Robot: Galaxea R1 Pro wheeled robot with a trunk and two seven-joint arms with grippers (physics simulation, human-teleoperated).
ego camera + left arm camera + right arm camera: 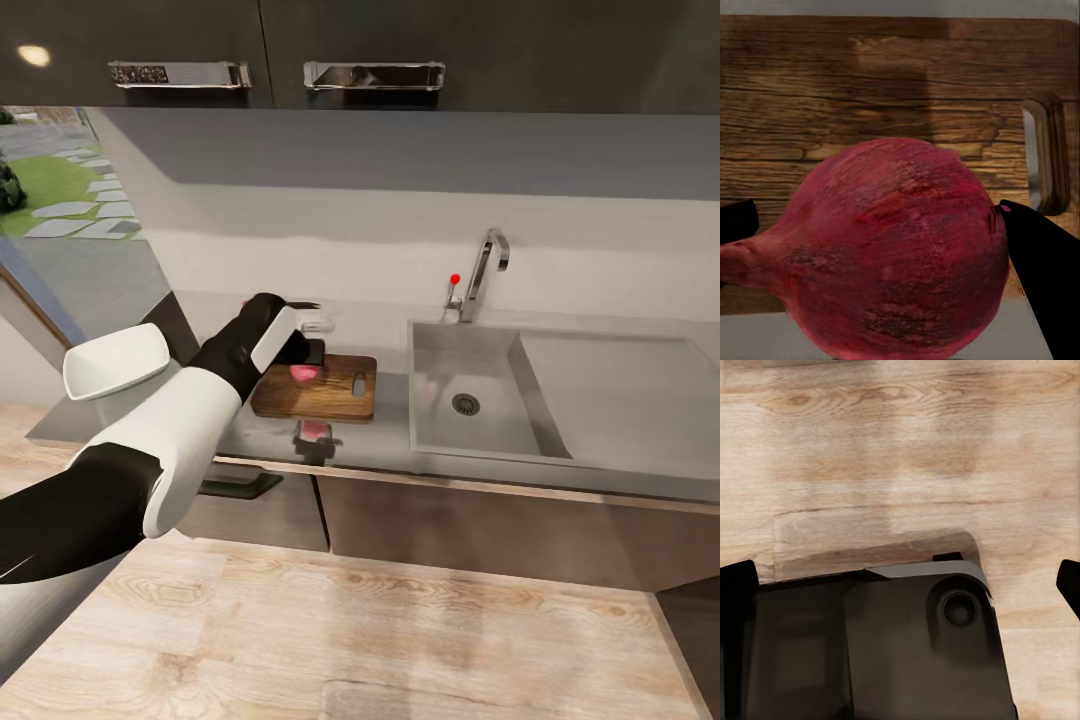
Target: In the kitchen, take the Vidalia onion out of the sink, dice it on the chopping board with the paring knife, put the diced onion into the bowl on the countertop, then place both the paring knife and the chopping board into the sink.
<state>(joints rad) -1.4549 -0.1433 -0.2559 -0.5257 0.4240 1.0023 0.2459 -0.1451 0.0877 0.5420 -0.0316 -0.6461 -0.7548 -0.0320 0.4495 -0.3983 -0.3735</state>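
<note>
The left gripper [305, 362] holds the Vidalia onion [896, 251] between its fingers, closed on both sides of it, over the near-left part of the chopping board [330, 392]. The board lies on the grey surface [380, 440], left of the sink [470, 395]. The right gripper [904, 577] hangs open above the wooden floor [900, 450].

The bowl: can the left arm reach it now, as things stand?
Probably not yet: the left gripper is shut on the Vidalia onion over the chopping board. The bowl lies close beside that arm.
</note>
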